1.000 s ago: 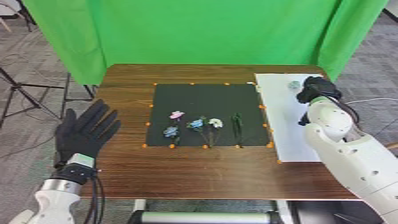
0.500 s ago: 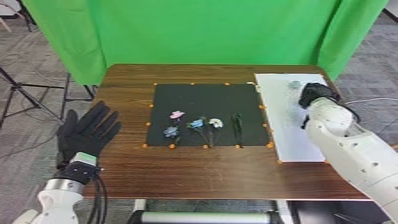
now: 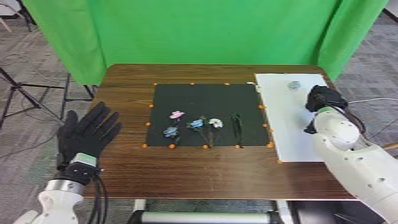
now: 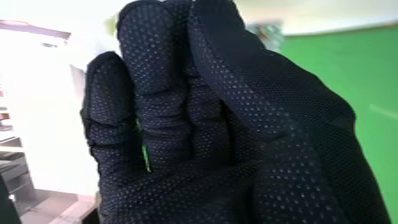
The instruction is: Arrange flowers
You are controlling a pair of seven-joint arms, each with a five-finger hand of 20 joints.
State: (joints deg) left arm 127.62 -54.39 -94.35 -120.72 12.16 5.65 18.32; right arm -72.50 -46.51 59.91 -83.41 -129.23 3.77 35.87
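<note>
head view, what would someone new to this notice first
Probably the bright green curtain hanging behind the far edge of the brown table. Next, likely the black mat in the table's middle, with pink, blue and white flowers lying on its near half. The robot's big black-gloved left hand, fingers spread beside the table's left edge, would catch the eye too.

room is being left over the far half of the black mat (image 3: 200, 96); its near half is being obstructed by flowers (image 3: 197, 123), the space beyond the tabletop (image 3: 195, 175) by a curtain (image 3: 209, 32).
</note>
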